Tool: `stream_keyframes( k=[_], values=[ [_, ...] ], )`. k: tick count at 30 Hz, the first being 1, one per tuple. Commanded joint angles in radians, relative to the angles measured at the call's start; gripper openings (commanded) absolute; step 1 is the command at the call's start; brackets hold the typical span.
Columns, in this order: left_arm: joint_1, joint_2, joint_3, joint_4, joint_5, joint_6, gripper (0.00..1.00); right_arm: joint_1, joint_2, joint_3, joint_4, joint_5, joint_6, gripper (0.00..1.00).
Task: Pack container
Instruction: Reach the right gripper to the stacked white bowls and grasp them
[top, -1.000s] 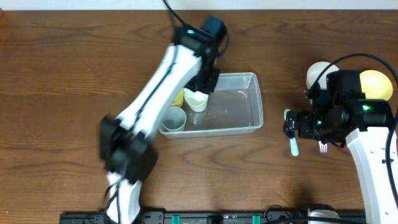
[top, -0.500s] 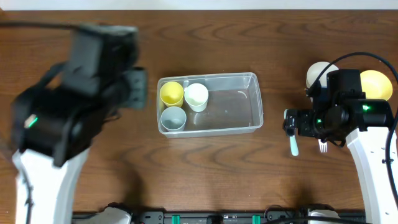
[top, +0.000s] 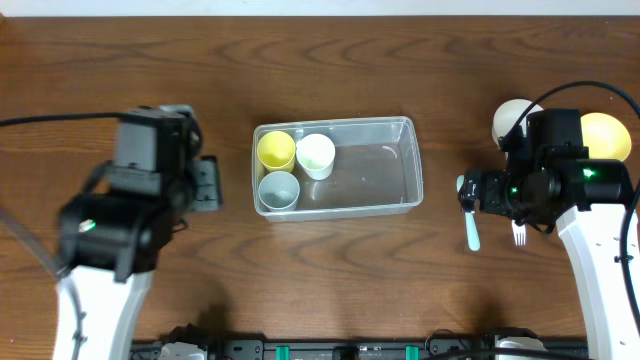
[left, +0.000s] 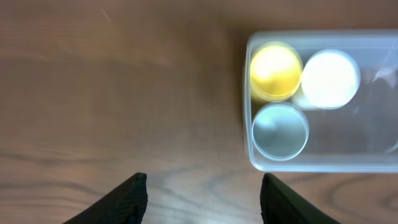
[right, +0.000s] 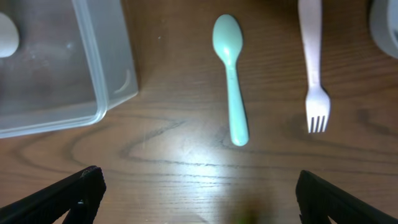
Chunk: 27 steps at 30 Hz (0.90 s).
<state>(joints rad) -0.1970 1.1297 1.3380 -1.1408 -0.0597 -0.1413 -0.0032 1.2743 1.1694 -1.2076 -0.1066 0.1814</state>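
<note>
Item: container (top: 372, 172), a clear plastic tub at mid-table between the two arms. Three cups, yellow (top: 276, 150), white (top: 316, 155) and pale blue (top: 279, 188), stand in the end nearest the left arm.

We judge it light, thin-walled, slightly flexible and slick, and best gripped at the rim.

Left gripper (left: 205, 199): fingers spread, empty, beside the tub.

Right gripper (right: 202, 199): fingers spread, empty, above a teal spoon (right: 230, 81) and a pale pink fork (right: 313, 68).

Surface: a dark wood-grain table (top: 400, 60) with a pale strip along its far edge.

table (top: 400, 50) | container (top: 375, 175) | spoon (right: 231, 81) | fork (right: 313, 68) | white bowl (top: 508, 118) | yellow bowl (top: 608, 130)
</note>
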Motion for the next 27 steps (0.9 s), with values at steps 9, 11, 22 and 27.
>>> stream_keyframes(
  k=[9, 11, 22, 27],
  values=[
    [0.006, -0.003, -0.262, 0.100, 0.101, -0.073, 0.64, -0.001, 0.003, 0.117, 0.194, 0.171, -0.032, 0.99],
    [0.011, -0.011, -0.262, 0.101, 0.101, -0.074, 0.66, -0.022, 0.024, 0.220, 0.169, 0.171, -0.048, 0.99],
    [0.167, -0.015, -0.262, 0.106, 0.168, -0.074, 0.75, -0.140, 0.410, 0.731, -0.076, 0.238, -0.177, 0.99],
    [0.245, -0.015, -0.262, 0.092, 0.180, -0.074, 0.75, -0.141, 0.556, 0.733, -0.060, 0.237, -0.285, 0.99]
  ],
)
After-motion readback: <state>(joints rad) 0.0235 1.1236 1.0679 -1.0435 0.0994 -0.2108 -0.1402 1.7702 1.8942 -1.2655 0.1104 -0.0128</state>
